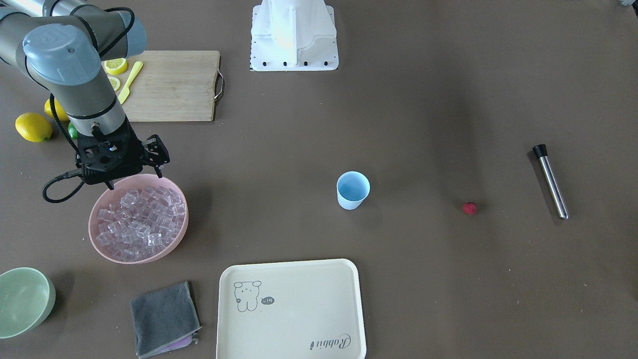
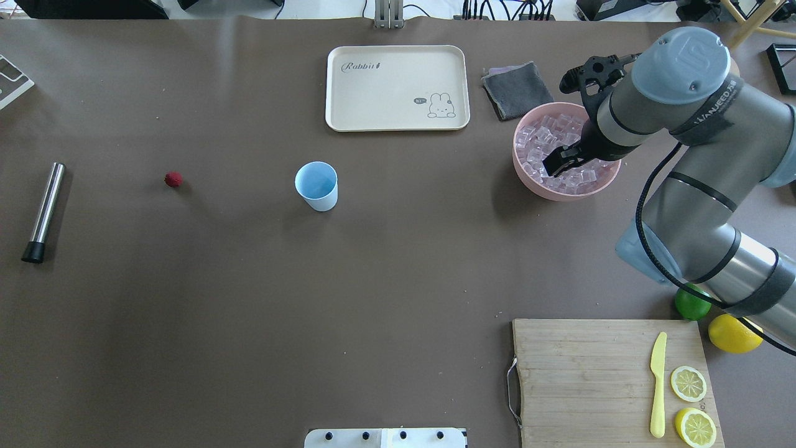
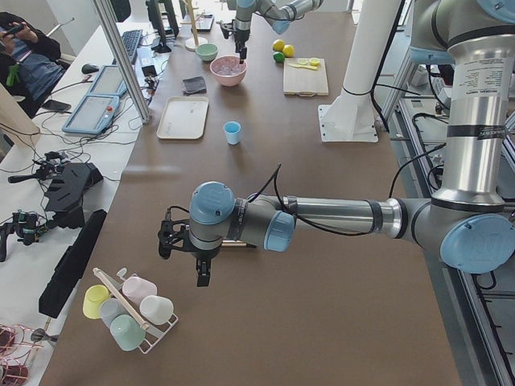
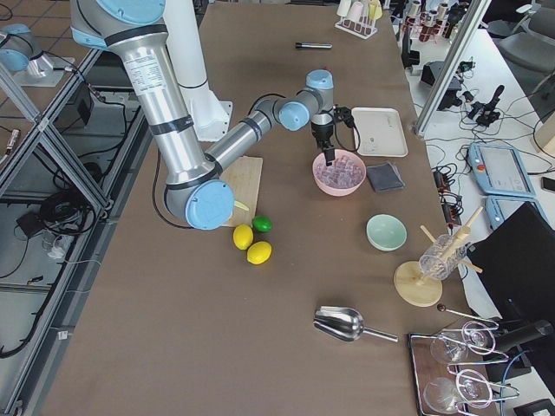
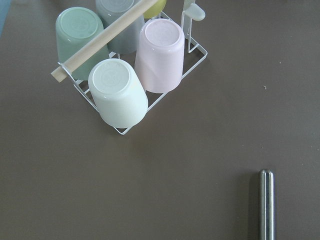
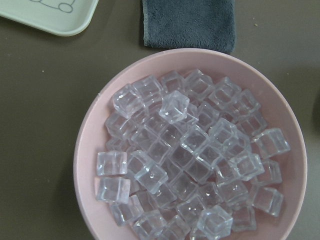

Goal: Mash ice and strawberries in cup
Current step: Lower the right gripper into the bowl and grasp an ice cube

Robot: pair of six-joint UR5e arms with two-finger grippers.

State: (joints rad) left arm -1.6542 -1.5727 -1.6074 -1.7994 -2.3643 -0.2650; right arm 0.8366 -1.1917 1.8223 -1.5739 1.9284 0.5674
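The light-blue cup [image 1: 353,189] stands upright and looks empty mid-table; it also shows in the overhead view [image 2: 316,185]. The red strawberry [image 1: 469,208] lies alone on the table between the cup and a steel muddler [image 1: 551,182]. The ice [image 6: 195,160] fills a pink bowl [image 1: 95,237]. My right gripper [image 1: 134,180] hangs just above the bowl's near rim, open and empty. My left gripper [image 3: 183,261] shows only in the exterior left view, near the table's left end above the muddler [image 5: 266,205]. I cannot tell whether it is open or shut.
A cream tray [image 1: 299,309], a grey cloth [image 1: 164,311] and a pale-green bowl [image 1: 25,301] lie along the far side. A cutting board [image 1: 174,89] holds lemon slices and a yellow knife, with lemons [image 1: 33,127] beside it. A cup rack [image 5: 135,65] stands near the left gripper.
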